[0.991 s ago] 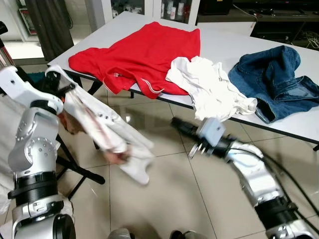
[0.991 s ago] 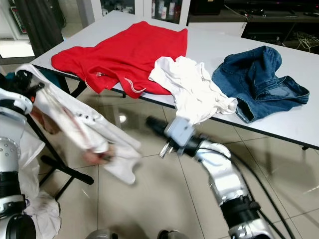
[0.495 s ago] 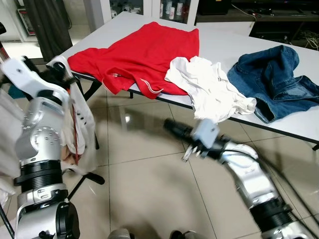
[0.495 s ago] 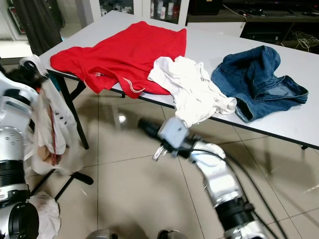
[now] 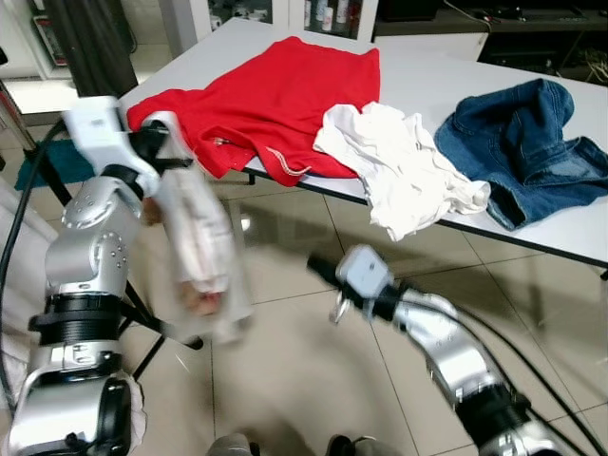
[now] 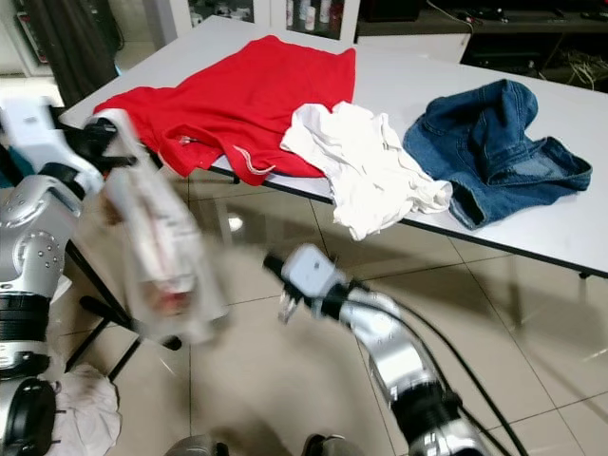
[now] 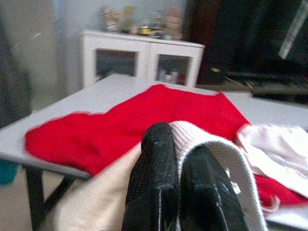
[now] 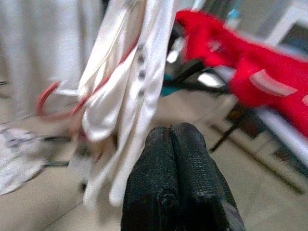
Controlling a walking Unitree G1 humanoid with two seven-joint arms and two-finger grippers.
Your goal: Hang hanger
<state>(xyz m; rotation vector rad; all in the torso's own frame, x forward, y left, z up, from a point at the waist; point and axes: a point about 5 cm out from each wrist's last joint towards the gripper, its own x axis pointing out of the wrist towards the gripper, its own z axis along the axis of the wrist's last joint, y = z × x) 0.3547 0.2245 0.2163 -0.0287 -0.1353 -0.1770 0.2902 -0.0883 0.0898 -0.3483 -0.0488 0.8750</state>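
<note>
One white table (image 5: 432,66) carries three garments: a red shirt (image 5: 275,95) at its left end, a white one (image 5: 404,166) hanging over the near edge, and blue jeans (image 5: 527,142) at the right. Off the table's left corner, the raised left gripper (image 7: 185,178) is pinched tight on the collar of a pale garment with a red hanger (image 8: 50,96) inside; it dangles blurred above the floor. Below the near edge, the right gripper (image 8: 173,144) stretches out low, fingers pressed together, holding nothing.
</note>
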